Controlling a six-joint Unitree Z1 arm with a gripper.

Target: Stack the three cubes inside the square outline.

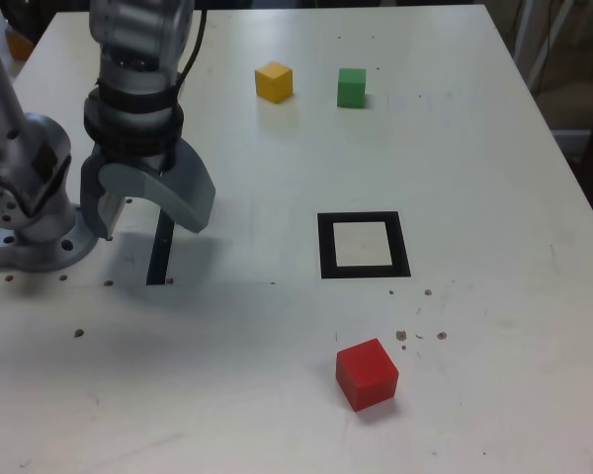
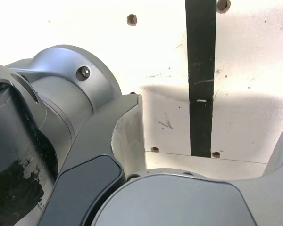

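A matte solid red cube point(image 1: 367, 374) rests on the table, turned askew, nearest the exterior view's bottom. A matte yellow cube point(image 1: 274, 82) and a matte green cube point(image 1: 352, 88) sit apart near the top, yellow further left. All three lie outside the flat, thick black square outline point(image 1: 364, 245) with its pale centre.

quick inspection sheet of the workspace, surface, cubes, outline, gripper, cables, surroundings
surface: pale table, small dark holes and scuffs
job's things: red cube, yellow cube and green cube apart, all outside the square outline
clutter: nothing seen
black strip: flat on table
gripper: open, nothing held
cables: dark cable along the arm
surroundings: dim beyond table, details unclear
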